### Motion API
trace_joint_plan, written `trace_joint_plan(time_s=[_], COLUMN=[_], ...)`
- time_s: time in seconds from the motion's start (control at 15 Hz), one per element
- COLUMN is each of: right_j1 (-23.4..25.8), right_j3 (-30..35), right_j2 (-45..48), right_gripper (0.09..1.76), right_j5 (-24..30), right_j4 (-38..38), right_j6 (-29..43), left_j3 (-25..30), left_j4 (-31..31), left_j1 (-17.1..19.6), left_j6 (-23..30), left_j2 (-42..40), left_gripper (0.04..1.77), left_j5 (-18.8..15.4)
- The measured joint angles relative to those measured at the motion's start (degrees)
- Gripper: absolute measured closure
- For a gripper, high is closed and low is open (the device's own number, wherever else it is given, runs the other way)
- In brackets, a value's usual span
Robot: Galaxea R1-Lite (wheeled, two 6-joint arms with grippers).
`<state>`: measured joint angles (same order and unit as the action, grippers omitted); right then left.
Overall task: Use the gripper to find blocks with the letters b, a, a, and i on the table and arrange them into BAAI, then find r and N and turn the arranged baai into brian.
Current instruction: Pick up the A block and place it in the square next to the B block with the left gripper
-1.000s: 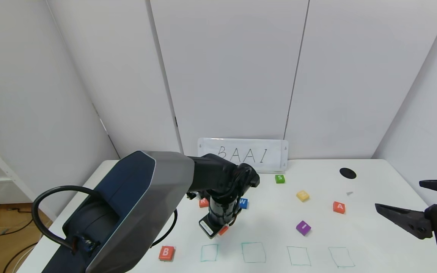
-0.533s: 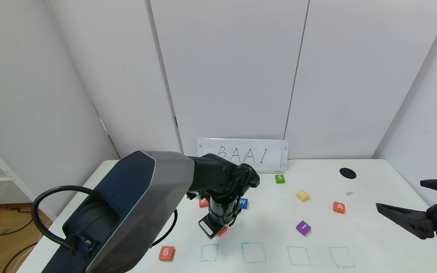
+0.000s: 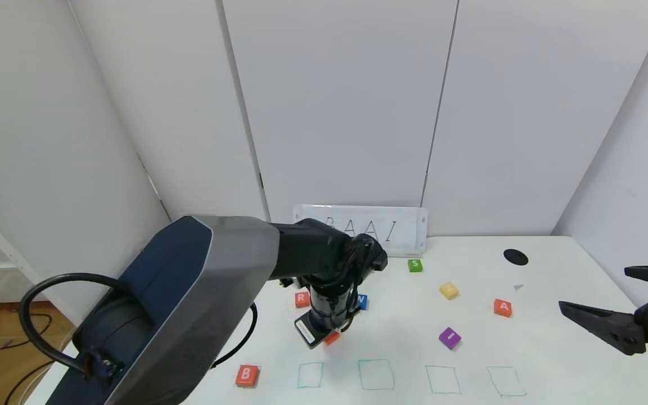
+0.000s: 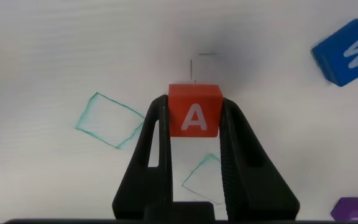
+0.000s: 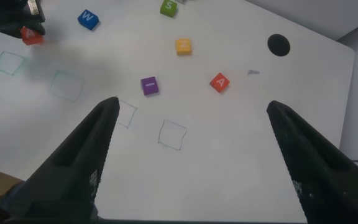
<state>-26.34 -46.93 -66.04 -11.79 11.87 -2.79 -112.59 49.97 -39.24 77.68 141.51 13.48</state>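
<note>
My left gripper [image 4: 194, 118] is shut on an orange-red A block [image 4: 194, 112] and holds it just above the table [image 3: 391, 343], behind the teal squares; it shows in the head view [image 3: 331, 338] under the wrist. The orange-red B block [image 3: 247, 375] lies left of the first teal square [image 3: 310, 375]. The other A block [image 3: 502, 307] and the purple I block [image 3: 449, 337] lie on the right. The R block [image 3: 302, 298] sits behind my left wrist. My right gripper [image 3: 597, 304] is open and empty, high at the right.
A blue W cube [image 3: 362, 301], a green S cube [image 3: 414, 265] and a yellow cube [image 3: 448, 290] lie at the back. A white card with BAAI [image 3: 369, 229] stands at the far edge. A black hole [image 3: 515, 257] is at the back right. Several teal squares line the front.
My left arm has risen slightly and lifted the A block a little; more of the R block shows behind it. The right arm has barely moved.
</note>
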Motion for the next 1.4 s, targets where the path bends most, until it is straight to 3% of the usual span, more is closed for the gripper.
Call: trace_joint_plan(time_s=[0.4,0.87,1.27,1.4], right_j1=[0.0,0.0,0.0,0.0], right_j3=[-0.2,-0.1,-0.2,-0.1], right_j2=[0.9,1.0,1.0,0.9], right_gripper=[0.14,0.14,0.14,0.14], right_j5=[0.1,0.1,0.0,0.1], right_j4=[0.0,0.0,0.0,0.0], right_j6=[0.0,-0.1,-0.1,-0.1], left_j3=[3.7,12.0,24.6,27.4], left_j4=[1.5,0.7,-13.2,-15.3], left_j1=[-0.5,-0.5,-0.6,-0.6], left_j6=[-12.9,-29.6,-38.6,-39.4], left_j2=[-4.6,-9.0,-11.6,-12.6], left_gripper=[1.31,1.31,1.31,1.31], left_j5=[-2.9,-3.2,-3.1,-3.1])
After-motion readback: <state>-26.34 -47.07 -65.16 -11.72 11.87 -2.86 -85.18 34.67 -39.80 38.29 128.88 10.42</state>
